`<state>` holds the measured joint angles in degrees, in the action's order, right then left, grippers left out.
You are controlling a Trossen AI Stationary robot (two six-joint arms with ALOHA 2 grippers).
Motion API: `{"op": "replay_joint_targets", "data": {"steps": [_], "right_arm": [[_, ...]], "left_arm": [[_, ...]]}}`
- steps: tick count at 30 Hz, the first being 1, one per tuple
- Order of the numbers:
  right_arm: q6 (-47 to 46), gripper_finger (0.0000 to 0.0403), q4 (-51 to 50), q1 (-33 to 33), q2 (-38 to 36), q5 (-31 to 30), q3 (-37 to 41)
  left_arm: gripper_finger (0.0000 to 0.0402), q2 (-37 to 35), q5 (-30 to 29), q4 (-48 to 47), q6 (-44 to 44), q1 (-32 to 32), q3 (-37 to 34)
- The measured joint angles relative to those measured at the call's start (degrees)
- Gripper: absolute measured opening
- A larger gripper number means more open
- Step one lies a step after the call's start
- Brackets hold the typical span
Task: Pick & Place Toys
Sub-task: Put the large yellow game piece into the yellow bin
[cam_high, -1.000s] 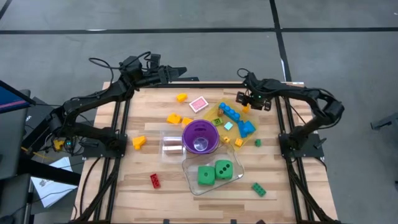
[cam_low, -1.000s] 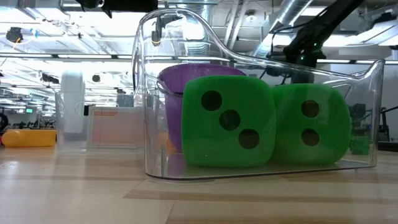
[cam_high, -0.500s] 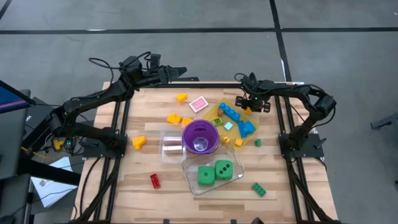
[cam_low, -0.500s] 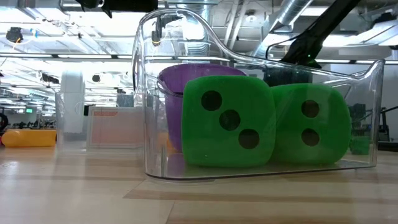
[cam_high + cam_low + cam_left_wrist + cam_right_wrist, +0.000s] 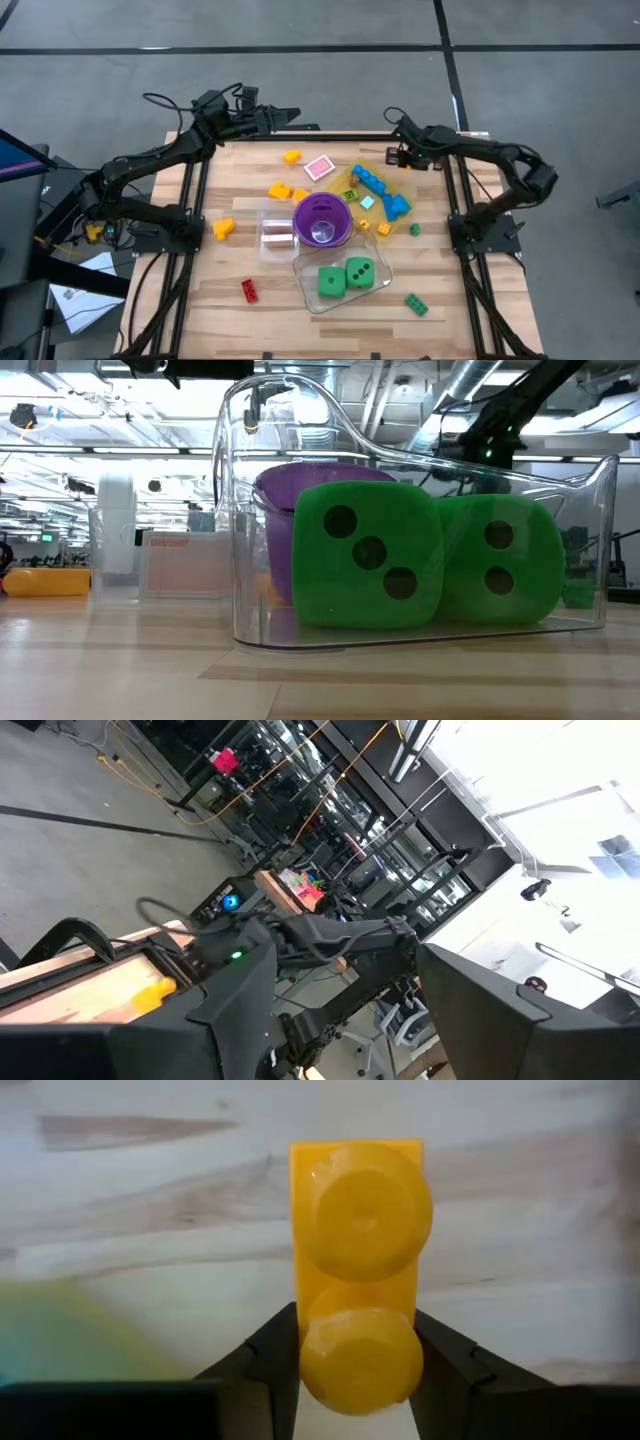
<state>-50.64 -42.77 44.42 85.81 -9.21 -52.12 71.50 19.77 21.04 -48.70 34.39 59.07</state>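
My right gripper (image 5: 402,155) (image 5: 355,1325) is over the table's far right part, beyond the yellow tray (image 5: 352,176), pointing steeply down. It is shut on a yellow two-stud brick (image 5: 360,1210). My left gripper (image 5: 290,115) (image 5: 345,960) waits open and holding nothing, raised at the table's far edge. Blue bricks (image 5: 372,181) lie on the tray. Two green dice (image 5: 345,277) (image 5: 365,555) sit in a clear tub (image 5: 312,297). Orange bricks (image 5: 280,190), a pink piece (image 5: 319,167), a red brick (image 5: 249,290) and a green brick (image 5: 416,303) lie on the wood. My right gripper pinches the yellow brick between its two fingers (image 5: 270,1365), on the two long sides at one end (image 5: 312,1355), beside one stud. The fingers come from above, pointing steeply down. The brick's studs face the camera and its other end juts past the fingertips over the wood.
A purple round cup (image 5: 322,220) stands mid-table, with a small clear tub (image 5: 275,228) to its left. A dark frame rail (image 5: 450,200) runs along the table's right side by the right arm's base.
My right gripper dipped toward the tray's far corner, then came up again and back toward the table's far edge. The left arm kept still.
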Motion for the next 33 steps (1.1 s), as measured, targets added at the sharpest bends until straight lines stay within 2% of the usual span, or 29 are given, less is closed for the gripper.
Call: {"op": "replay_joint_targets", "data": {"steps": [2,7,11,14,17,24,30,33], "right_arm": [[4.16,0.0129,-0.73,-0.18,-3.32,-0.41,0.02],[23.89,0.0129,-0.29,-4.09,-13.54,1.77,0.01],[32.71,0.0129,-0.84,-7.03,-21.53,10.81,0.01],[33.09,0.0129,-1.02,-8.27,-25.96,19.54,0.00],[33.10,0.0129,-3.70,-10.49,-28.18,24.40,0.00],[30.66,0.0129,-6.82,-18.29,-26.13,24.72,0.00],[28.12,0.0129,-5.90,-23.85,-18.81,19.74,0.00],[27.77,0.0129,-4.74,-26.26,-14.80,19.34,0.00]], "left_arm": [[0.0241,0.00,-0.02,0.01,-0.02,0.00,-0.01],[0.0241,0.00,-0.02,0.02,-0.08,0.00,0.00],[0.0241,0.00,-0.37,0.02,-0.06,0.00,0.00],[0.0241,0.00,-0.42,0.01,-0.05,0.00,-0.01],[0.0241,0.00,-0.42,0.00,-0.02,0.00,-0.02],[0.0241,0.00,-0.46,0.00,-0.01,0.02,-0.02],[0.0241,0.00,-0.46,0.00,-0.01,0.00,0.00],[0.0241,0.00,-0.46,0.00,-0.01,-0.24,-0.02]]}}
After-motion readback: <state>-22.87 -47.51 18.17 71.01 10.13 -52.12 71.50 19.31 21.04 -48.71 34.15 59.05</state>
